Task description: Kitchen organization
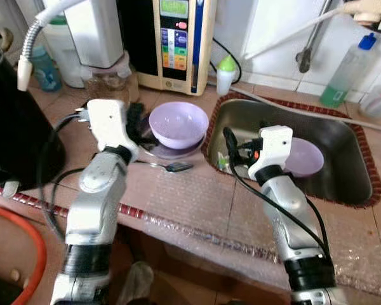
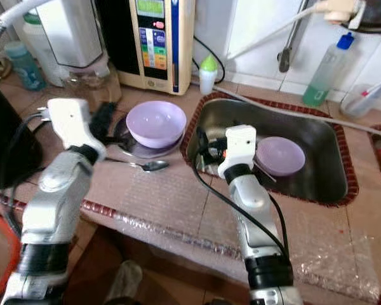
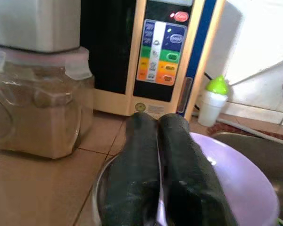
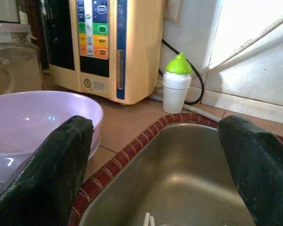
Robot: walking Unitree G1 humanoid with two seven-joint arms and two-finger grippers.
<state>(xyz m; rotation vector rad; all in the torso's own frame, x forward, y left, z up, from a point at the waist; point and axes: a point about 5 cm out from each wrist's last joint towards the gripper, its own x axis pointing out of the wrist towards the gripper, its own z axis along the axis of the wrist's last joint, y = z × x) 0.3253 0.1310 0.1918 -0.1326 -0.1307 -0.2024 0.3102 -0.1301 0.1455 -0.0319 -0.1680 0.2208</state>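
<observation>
Right wrist view: the right end effector (image 4: 151,188) is spread wide, holding nothing, over the sink (image 1: 343,136) edge. Left end effector (image 3: 162,179) is closed, empty, beside the table bowl (image 1: 178,124). Another bowl (image 1: 305,157) lies in the sink; approach it low and squarely.

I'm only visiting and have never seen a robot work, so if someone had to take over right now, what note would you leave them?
Left gripper: shut, empty, just left of the purple bowl that sits on a metal dish on the counter.
Right gripper: open, empty, at the left edge of the sink.
A second purple bowl lies in the sink. A spoon lies on the counter before the dish.
Done: nothing visibly moved yet. Left: both bowls, dish and spoon.
</observation>
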